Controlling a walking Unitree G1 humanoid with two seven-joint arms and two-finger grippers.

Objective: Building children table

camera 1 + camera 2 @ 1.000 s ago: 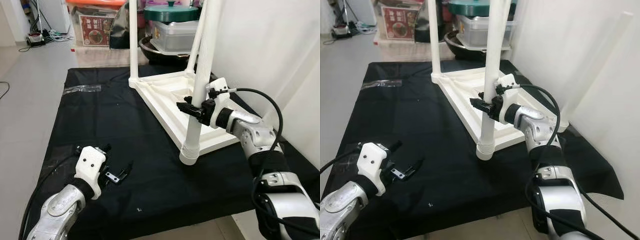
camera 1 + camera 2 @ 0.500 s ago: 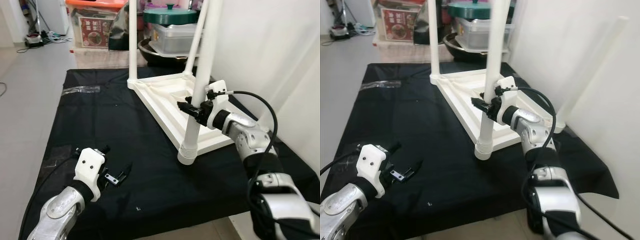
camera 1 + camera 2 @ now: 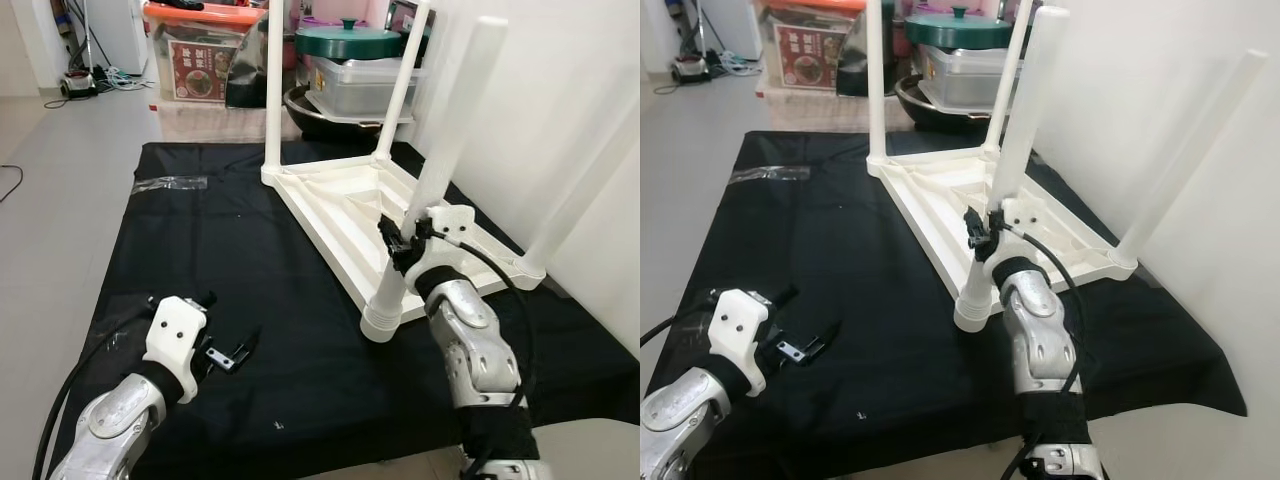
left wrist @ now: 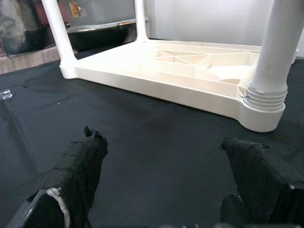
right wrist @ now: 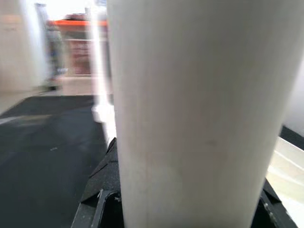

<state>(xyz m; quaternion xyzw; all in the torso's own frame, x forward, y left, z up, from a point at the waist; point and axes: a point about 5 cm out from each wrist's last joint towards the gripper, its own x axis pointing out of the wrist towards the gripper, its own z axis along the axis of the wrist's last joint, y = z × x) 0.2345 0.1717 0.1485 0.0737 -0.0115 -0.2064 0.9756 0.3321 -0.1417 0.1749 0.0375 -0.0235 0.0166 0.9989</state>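
Note:
The white children's table (image 3: 340, 200) lies upside down on a black cloth (image 3: 200, 250), its legs pointing up. My right gripper (image 3: 400, 243) is shut on the near leg (image 3: 445, 150), a little above that leg's ribbed collar (image 3: 383, 318). In the right wrist view the leg (image 5: 190, 109) sits between the black fingers (image 5: 102, 185). My left gripper (image 3: 235, 352) rests low over the cloth at the near left, open and holding nothing. In the left wrist view its fingers (image 4: 78, 166) stand wide apart, facing the table's near corner (image 4: 263, 114).
Behind the cloth stand an orange-lidded storage box (image 3: 200, 60) and a clear box with a green-lidded pot (image 3: 347, 42). A white wall (image 3: 560, 80) runs close along the right. A strip of clear tape lies on the cloth's far left. Bare floor (image 3: 50, 180) is on the left.
The near leg has tilted to the right, so its top now shows. My right forearm has swung in and now reaches the leg from below, its grip kept. The left arm is unchanged.

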